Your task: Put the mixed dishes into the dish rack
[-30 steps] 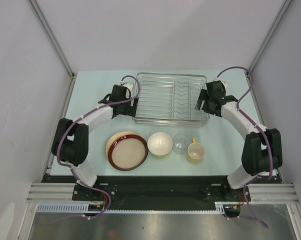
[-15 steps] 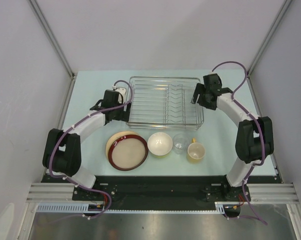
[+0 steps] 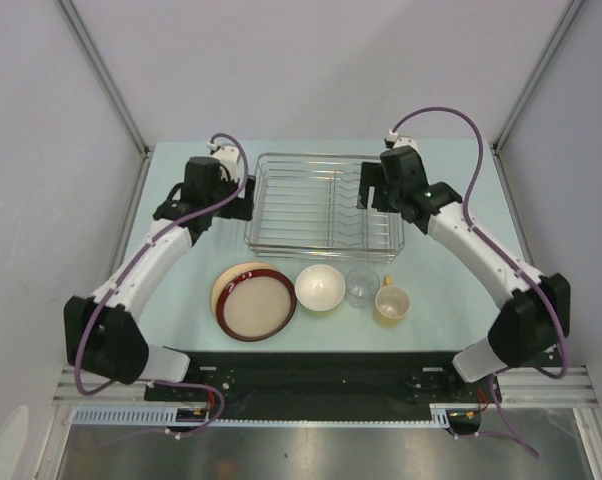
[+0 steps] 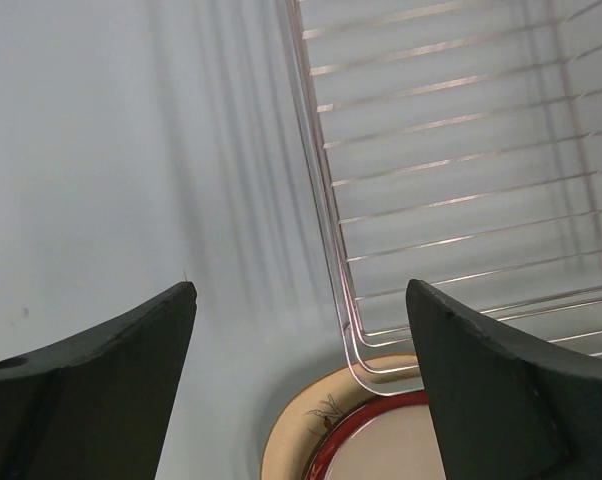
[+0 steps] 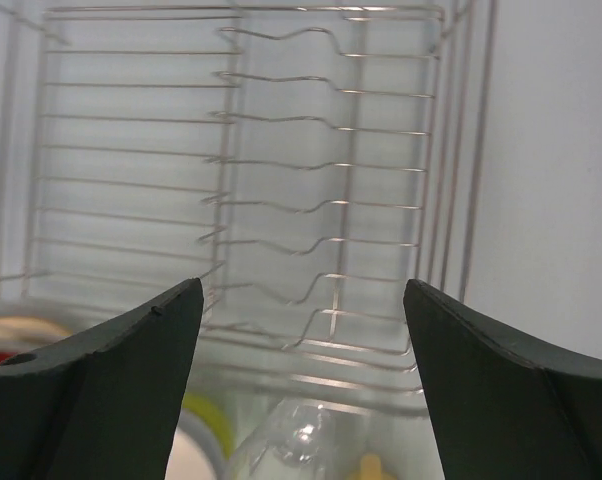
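Looks down between the wide-apart, empty fingers of the left gripper (image 4: 301,290) onto pale table (image 4: 131,150) and the dish rack (image 4: 461,170) corner. Close by it, finds the leaf-pattern plate (image 4: 301,432) bearing the dark-red-rimmed plate (image 4: 373,405).

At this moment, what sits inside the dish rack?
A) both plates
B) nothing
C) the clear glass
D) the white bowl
B: the dish rack shows only bare wire, while the stacked plates, white bowl, clear glass and handled cup all stand on the table in front of it.
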`<state>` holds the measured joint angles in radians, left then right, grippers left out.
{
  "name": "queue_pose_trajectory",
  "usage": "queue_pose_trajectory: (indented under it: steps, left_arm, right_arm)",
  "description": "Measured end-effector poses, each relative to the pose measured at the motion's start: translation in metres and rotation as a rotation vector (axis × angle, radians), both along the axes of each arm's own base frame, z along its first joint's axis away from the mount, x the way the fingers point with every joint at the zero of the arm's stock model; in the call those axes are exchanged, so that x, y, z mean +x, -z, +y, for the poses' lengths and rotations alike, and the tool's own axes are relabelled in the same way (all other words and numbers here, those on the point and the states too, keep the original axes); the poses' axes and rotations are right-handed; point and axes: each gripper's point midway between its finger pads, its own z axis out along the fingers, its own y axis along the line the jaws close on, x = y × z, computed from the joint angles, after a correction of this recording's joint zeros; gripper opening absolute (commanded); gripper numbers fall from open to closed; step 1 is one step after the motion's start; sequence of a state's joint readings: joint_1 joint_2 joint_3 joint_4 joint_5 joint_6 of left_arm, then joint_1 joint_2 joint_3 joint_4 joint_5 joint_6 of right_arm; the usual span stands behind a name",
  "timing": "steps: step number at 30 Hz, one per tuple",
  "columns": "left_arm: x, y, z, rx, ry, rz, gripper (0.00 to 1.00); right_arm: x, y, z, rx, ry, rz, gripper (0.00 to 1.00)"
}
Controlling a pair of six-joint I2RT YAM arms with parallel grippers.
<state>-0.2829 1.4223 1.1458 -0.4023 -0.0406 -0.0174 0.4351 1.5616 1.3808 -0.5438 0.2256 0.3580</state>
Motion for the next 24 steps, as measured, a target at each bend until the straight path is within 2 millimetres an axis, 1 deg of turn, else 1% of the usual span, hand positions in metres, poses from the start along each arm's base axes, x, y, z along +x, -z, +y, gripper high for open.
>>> queue_pose_trajectory:
  steps: [2, 4, 5, 7, 9, 11, 12, 15, 17, 20, 24]
  left_arm:
    - [-0.002, -0.034, -0.002, -0.032, 0.014, -0.075, 0.93]
    - [-0.012, -0.061, -0.001, -0.053, 0.025, -0.136, 0.93]
    - [-0.018, -0.07, 0.0, -0.055, 0.033, -0.157, 0.94]
    - [-0.029, -0.082, 0.003, -0.057, 0.049, -0.192, 0.93]
    - [-0.042, -0.08, 0.007, -0.044, 0.058, -0.195, 0.94]
    - [-0.053, -0.07, 0.01, -0.027, 0.065, -0.171, 0.94]
    - [-0.058, -0.063, 0.012, -0.018, 0.069, -0.156, 0.94]
    - [-0.071, -0.045, 0.016, 0.003, 0.076, -0.11, 0.94]
    - [-0.079, -0.038, 0.019, 0.013, 0.08, -0.09, 0.94]
    - [-0.086, -0.033, 0.022, 0.021, 0.078, -0.08, 0.94]
    - [-0.09, -0.032, 0.025, 0.032, 0.076, -0.081, 0.94]
  right_arm:
    - [-0.019, -0.029, 0.015, 0.016, -0.051, -0.062, 0.87]
    - [-0.044, -0.054, 0.031, 0.037, -0.108, -0.119, 0.86]
    - [-0.059, -0.062, 0.037, 0.049, -0.14, -0.136, 0.85]
    - [-0.082, -0.068, 0.046, 0.071, -0.183, -0.151, 0.84]
    - [-0.109, -0.056, 0.054, 0.078, -0.231, -0.123, 0.82]
    - [-0.129, -0.034, 0.061, 0.064, -0.269, -0.068, 0.79]
    - [-0.142, -0.015, 0.066, 0.048, -0.295, -0.028, 0.78]
    - [-0.172, 0.033, 0.074, -0.021, -0.352, 0.079, 0.74]
    - [-0.188, 0.055, 0.081, -0.075, -0.393, 0.124, 0.71]
    - [-0.198, 0.071, 0.094, -0.123, -0.432, 0.143, 0.68]
    - [-0.198, 0.083, 0.103, -0.175, -0.446, 0.15, 0.68]
